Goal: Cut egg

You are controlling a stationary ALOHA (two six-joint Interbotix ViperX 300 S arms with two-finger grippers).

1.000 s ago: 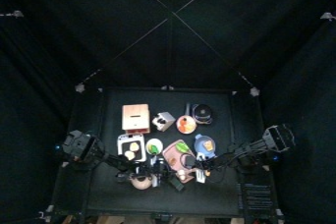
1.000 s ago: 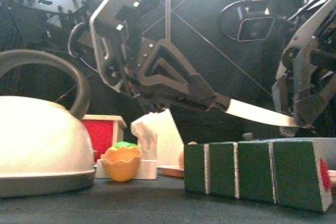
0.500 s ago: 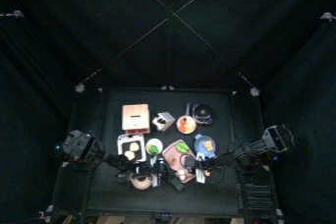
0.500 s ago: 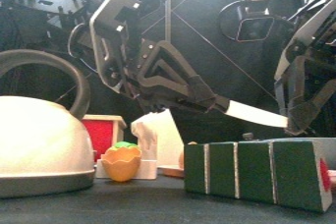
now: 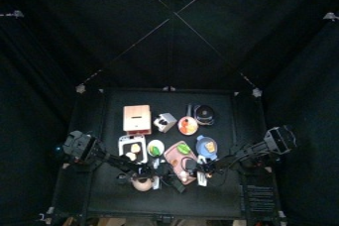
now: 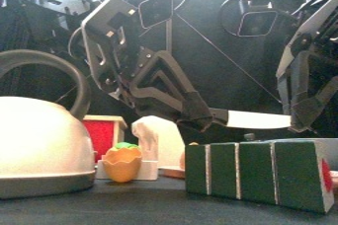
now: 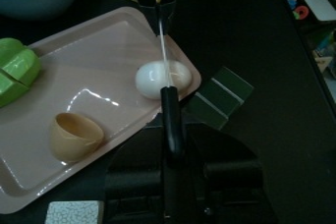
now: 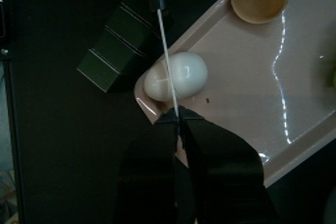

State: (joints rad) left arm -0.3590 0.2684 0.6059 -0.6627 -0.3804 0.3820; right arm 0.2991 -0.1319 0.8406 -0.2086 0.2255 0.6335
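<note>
- Egg [image 7: 165, 74] lying on pink tray [image 7: 79, 100], w/ knife [image 7: 163, 41] blade held in the air above it.
- Left hand [image 7: 167, 159] gripping knife handle.
- Right hand [image 8: 178, 135] also clamping a knife [image 8: 159, 31] over egg.

White egg [image 7: 165, 74], smooth, whole and uncut, resting on pink tray [image 7: 105, 41] near one long edge. Knife [image 7: 163, 46] with thin pale blade and black handle, held above the egg, not touching the shell; blade seen level above green blocks in front view [image 6: 258, 120].
</note>
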